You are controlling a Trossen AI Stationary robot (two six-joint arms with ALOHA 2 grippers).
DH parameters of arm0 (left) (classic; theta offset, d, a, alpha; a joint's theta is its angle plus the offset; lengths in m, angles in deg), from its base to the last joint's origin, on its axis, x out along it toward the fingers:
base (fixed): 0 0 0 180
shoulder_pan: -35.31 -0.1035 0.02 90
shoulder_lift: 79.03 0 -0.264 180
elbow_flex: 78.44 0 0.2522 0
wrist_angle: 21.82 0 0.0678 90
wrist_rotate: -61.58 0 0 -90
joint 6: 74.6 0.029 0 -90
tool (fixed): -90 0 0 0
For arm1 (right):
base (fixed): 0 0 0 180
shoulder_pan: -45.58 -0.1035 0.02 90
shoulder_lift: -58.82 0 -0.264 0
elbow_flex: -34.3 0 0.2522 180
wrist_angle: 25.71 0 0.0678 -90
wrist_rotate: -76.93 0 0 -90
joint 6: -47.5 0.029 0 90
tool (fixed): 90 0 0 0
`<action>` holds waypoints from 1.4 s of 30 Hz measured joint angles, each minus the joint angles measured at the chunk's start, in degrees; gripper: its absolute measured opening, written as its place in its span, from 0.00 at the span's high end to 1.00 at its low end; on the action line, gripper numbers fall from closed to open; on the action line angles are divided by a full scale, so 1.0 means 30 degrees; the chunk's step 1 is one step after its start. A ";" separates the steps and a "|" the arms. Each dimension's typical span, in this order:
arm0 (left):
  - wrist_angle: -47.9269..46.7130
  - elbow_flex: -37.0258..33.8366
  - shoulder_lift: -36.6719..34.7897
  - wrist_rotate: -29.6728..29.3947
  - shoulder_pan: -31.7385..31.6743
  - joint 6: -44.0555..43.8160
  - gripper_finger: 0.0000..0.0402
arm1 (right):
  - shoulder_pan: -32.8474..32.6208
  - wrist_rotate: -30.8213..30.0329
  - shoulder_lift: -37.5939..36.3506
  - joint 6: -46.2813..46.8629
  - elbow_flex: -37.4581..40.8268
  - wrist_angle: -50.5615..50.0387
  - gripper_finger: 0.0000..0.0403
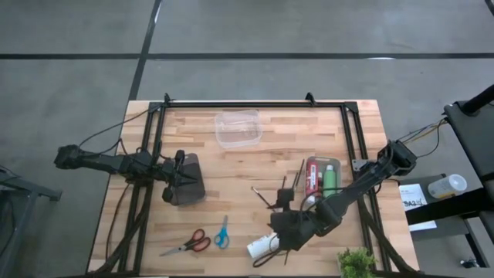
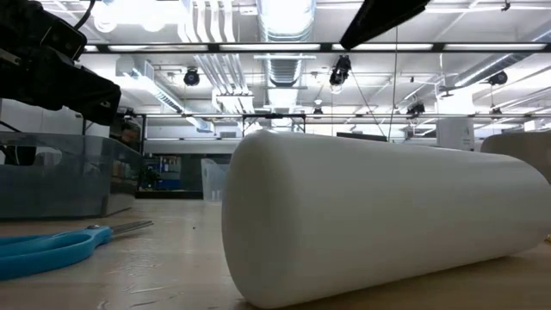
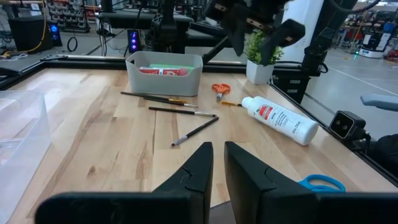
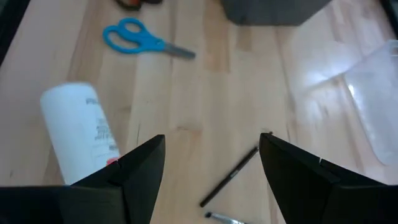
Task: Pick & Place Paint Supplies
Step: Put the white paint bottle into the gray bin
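the right claw [image 1: 287, 232] hangs with its fingers wide apart and nothing between them, well above the loose brushes [image 1: 279, 194] and close beside the white bottle [image 1: 262, 245], which lies on its side on the wooden surface [image 1: 231, 177]. taking the white bottle as the landmark: the brushes lie scattered just beyond it toward the grey bin [image 1: 322, 177], which already holds red and green bottles; the blue scissors [image 1: 222, 232] and red scissors [image 1: 189, 243] lie on its other side; the clear container [image 1: 238, 128] sits well apart from it, toward the far edge. the left claw [image 3: 217, 168] waits far from the bottle, beyond the scissors, its fingers nearly together and holding nothing.

this looks like the reach stage of a pick, with a thin brush [image 4: 229, 176] lying between the spread fingers in the right wrist view. the next move likely calls for a careful descent onto that brush, closing low against the wood since the handle is slim and could slip or roll.
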 joint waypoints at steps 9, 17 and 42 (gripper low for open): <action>0.0000 -0.0007 0.0000 0.0006 0.0001 0.0000 0.87 | 0.0007 0.1274 0.0826 -0.0274 0.0033 0.0430 0.36; -0.0007 0.0000 0.0000 0.0000 -0.0006 0.0000 0.87 | -0.0157 0.2110 0.1549 -0.0190 0.0040 0.2285 0.36; 0.0034 -0.0006 0.1001 -0.0001 -0.0006 0.0000 0.87 | -0.0729 0.6144 0.5009 0.0865 -0.0205 0.5856 0.36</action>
